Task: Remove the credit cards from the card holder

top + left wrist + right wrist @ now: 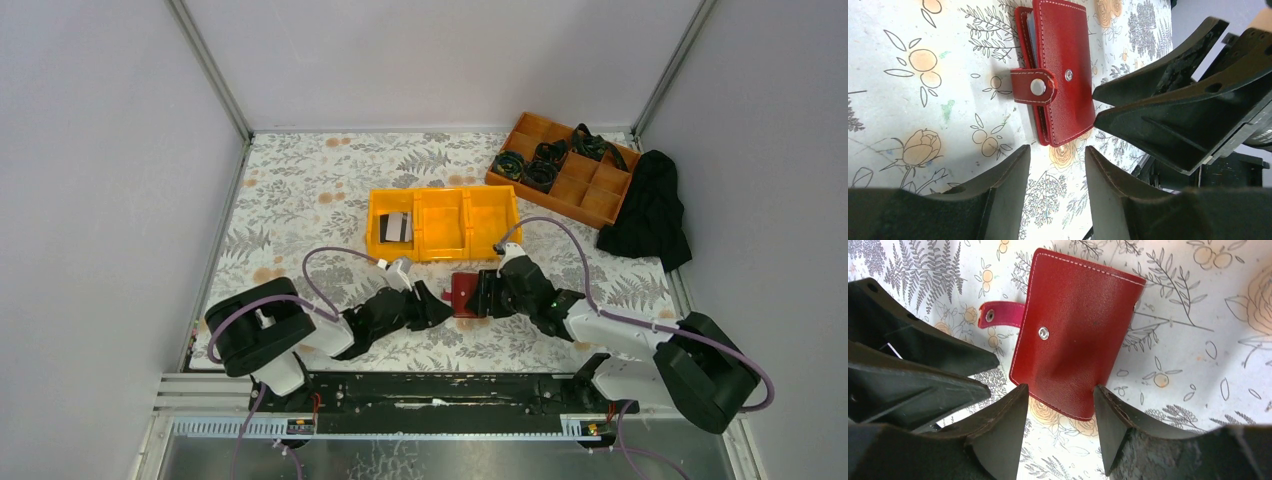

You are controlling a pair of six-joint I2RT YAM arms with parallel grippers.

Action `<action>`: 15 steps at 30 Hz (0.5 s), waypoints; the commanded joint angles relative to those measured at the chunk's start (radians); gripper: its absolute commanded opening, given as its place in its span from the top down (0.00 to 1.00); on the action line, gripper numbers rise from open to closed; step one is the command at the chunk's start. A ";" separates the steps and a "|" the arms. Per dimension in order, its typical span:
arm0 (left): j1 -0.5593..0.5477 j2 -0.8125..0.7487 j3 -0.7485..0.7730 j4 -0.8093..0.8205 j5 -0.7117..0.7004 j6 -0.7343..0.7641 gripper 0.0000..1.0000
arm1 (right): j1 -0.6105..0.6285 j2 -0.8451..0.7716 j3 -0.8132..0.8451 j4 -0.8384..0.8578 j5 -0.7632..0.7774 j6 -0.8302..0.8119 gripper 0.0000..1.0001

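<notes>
Holder [1073,335] lies flat and folded on the table [300,190], about midway along and nearer the near edge, just in front of the bin [440,253]. Its strap [1000,316] is unsnapped, button off the stud. My right pincer [1058,395] is spread, tips at the holder's near edge, one by each corner, and touching it as far as I can see. My left pincer [1055,160] sits on the other side, jaws apart, only table between them, just short of the holder. Cards [396,228], pale and black, sit in the bin's left compartment. At the far right corner there's a tray [590,205] of black oddments, with a dark cloth [650,210] beside it at the right edge.
</notes>
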 commanded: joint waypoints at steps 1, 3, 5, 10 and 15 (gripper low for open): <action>0.005 -0.038 -0.024 0.071 -0.047 -0.011 0.48 | 0.004 -0.061 -0.042 -0.001 -0.010 0.025 0.42; 0.004 -0.034 -0.015 0.084 -0.039 -0.002 0.48 | 0.004 -0.059 -0.037 -0.009 -0.004 0.018 0.42; 0.006 -0.020 0.011 0.090 -0.020 0.020 0.48 | 0.004 -0.043 -0.026 -0.017 -0.005 0.011 0.42; 0.005 0.073 0.090 0.108 0.026 0.042 0.48 | 0.004 -0.017 -0.009 -0.009 -0.024 0.012 0.41; 0.005 0.152 0.131 0.138 0.055 0.042 0.48 | 0.003 -0.008 -0.014 -0.003 -0.019 0.012 0.41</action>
